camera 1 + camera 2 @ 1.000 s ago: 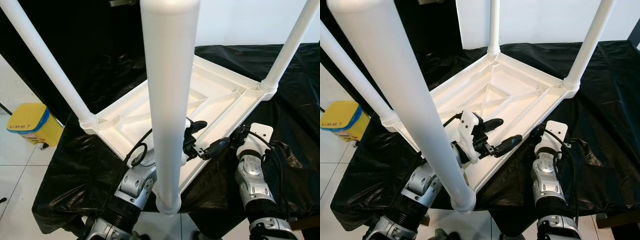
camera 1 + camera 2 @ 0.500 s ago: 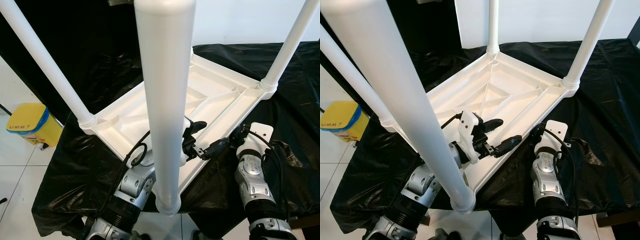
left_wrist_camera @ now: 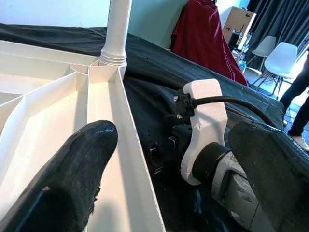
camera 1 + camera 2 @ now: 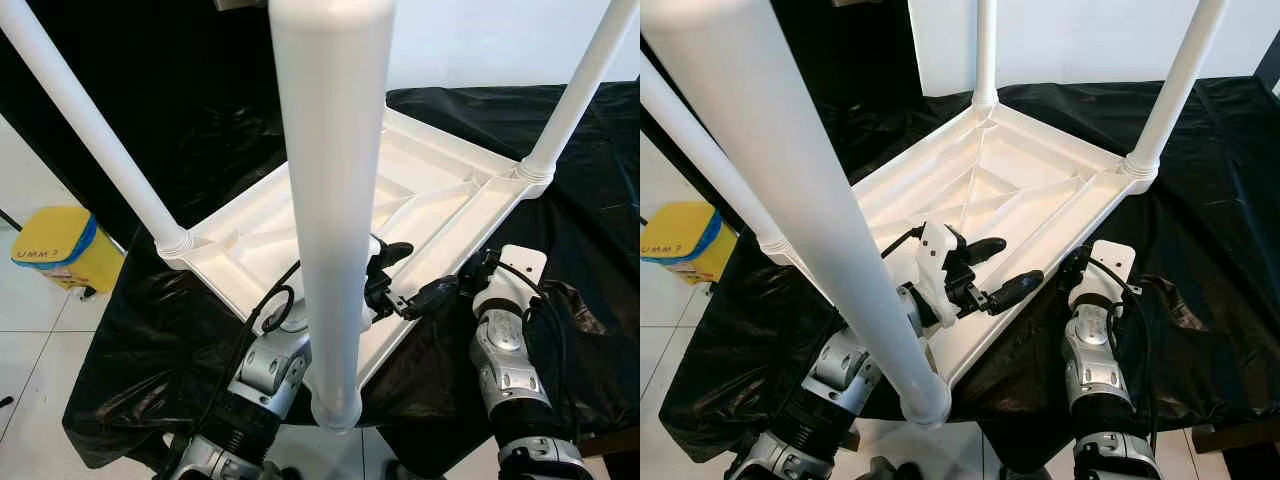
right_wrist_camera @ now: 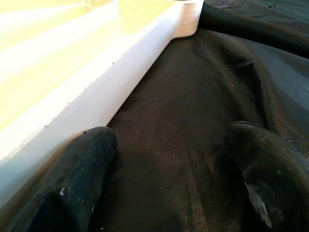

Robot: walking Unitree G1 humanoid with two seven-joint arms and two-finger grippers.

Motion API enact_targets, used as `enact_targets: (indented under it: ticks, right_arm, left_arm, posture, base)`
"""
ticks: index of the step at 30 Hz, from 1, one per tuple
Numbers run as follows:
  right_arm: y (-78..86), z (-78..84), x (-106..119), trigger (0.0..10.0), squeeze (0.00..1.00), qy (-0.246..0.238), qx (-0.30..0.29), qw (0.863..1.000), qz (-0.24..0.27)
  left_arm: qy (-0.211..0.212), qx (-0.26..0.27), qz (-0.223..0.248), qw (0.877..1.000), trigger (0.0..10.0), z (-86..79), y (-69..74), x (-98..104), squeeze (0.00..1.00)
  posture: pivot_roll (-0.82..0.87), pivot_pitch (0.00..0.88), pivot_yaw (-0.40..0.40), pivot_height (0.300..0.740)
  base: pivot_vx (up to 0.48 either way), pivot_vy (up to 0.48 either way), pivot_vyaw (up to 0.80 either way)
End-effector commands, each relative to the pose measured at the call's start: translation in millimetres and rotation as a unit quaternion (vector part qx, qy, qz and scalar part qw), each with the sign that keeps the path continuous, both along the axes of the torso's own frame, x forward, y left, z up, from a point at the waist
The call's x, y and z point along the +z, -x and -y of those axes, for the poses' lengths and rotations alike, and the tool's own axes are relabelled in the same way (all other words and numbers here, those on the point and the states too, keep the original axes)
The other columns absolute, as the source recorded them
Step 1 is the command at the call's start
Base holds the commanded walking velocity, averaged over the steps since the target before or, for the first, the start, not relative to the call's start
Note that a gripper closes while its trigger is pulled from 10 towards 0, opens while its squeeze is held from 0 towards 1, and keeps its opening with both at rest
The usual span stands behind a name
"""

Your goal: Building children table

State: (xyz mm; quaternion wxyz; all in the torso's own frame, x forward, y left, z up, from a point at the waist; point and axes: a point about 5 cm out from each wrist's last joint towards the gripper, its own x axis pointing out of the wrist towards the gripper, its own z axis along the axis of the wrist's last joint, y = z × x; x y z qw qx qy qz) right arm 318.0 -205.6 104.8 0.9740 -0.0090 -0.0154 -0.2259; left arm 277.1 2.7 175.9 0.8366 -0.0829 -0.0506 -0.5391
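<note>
Both grippers [image 4: 996, 264] [image 5: 164, 169] open — left straddling tabletop [image 4: 1040, 190] rim, right outside it.

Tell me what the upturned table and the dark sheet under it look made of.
The upturned table looks like moulded white plastic, smooth and slightly glossy, judging by its ribbed underside and hollow-looking tube legs. The dark sheet seems to be woven black fabric: a fine weave and soft creases show in the right wrist view.
</note>
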Motion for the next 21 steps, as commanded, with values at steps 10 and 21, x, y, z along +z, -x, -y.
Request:
enact_targets:
  ticks: [10, 21]
  right_arm:
    - [3.2, -7.3, -6.6, 10.0, 0.00, -0.013, 0.003, 1.000, -0.015]
    - [-9.6, -17.9, 44.1, 10.0, 0.00, 0.013, 0.052, 0.996, 0.075]
  left_arm:
    - [-0.024, 0.001, -0.006, 1.000, 10.0, -11.1, -9.2, -8.0, 0.00]
    - [-0.047, 0.085, 0.005, 0.995, 10.0, -52.1, -35.4, -8.6, 0.00]
  posture:
    - [-0.18, 0.134, 0.106, 0.740]
    - [-0.15, 0.128, 0.075, 0.740]
  base:
    - [0.000, 0.000, 0.00]
    - [0.000, 0.000, 0.00]
